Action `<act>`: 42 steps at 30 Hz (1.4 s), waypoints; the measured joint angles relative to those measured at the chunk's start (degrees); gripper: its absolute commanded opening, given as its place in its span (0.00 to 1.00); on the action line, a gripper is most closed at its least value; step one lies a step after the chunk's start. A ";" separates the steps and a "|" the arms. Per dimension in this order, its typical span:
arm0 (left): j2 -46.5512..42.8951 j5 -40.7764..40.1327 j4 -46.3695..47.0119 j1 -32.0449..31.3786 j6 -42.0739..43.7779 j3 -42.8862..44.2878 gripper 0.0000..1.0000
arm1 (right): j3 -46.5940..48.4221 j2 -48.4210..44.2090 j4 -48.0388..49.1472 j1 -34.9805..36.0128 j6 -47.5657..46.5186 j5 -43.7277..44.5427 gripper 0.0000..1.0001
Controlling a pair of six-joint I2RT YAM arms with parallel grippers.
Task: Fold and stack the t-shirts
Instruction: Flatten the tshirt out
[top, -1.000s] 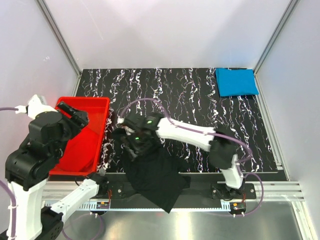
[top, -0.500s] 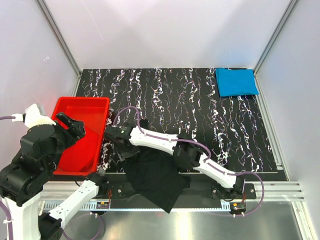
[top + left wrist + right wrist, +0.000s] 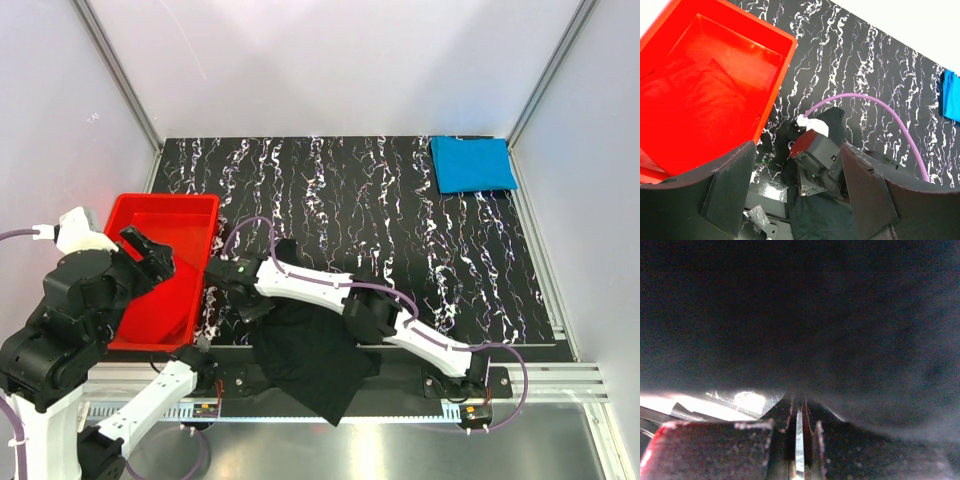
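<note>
A crumpled black t-shirt [image 3: 312, 358] lies at the table's near edge, part of it hanging over the rail. My right gripper [image 3: 245, 298] reaches far left to the shirt's upper left corner. In the right wrist view its jaws [image 3: 798, 402] are shut, with black fabric [image 3: 815, 315] pinched at the tips. My left gripper [image 3: 150, 255] hangs high over the red tub, open and empty, looking down on the black shirt [image 3: 825, 220]. A folded bright blue t-shirt [image 3: 472, 163] lies at the far right corner. Red fabric [image 3: 695, 105] lies in the tub.
The red plastic tub [image 3: 203, 215] stands at the table's left edge, close to the right gripper. The right arm's purple cable [image 3: 875, 102] arcs above the table. White walls and metal posts enclose three sides. A metal rail [image 3: 560, 378] runs along the near edge.
The right arm has stretched left and down to the black shirt's corner and its jaws have closed there. The left gripper has opened a little wider and barely moved.
</note>
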 measured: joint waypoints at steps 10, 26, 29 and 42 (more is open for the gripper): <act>1.03 -5.49 -1.51 0.00 -0.11 9.94 0.73 | 3.89 -7.72 9.31 -10.03 -6.03 -13.73 0.00; 7.23 1.49 6.47 0.00 -0.52 -1.31 0.68 | -31.17 -69.02 21.40 -52.48 -6.69 -35.95 0.07; 9.62 6.12 9.55 -0.26 -0.24 -5.33 0.70 | -44.39 -75.87 16.96 -58.03 -9.81 -27.12 0.13; 27.96 19.50 19.28 -12.09 2.56 -21.64 0.86 | -63.67 -69.33 6.08 -63.65 -17.07 -7.65 1.00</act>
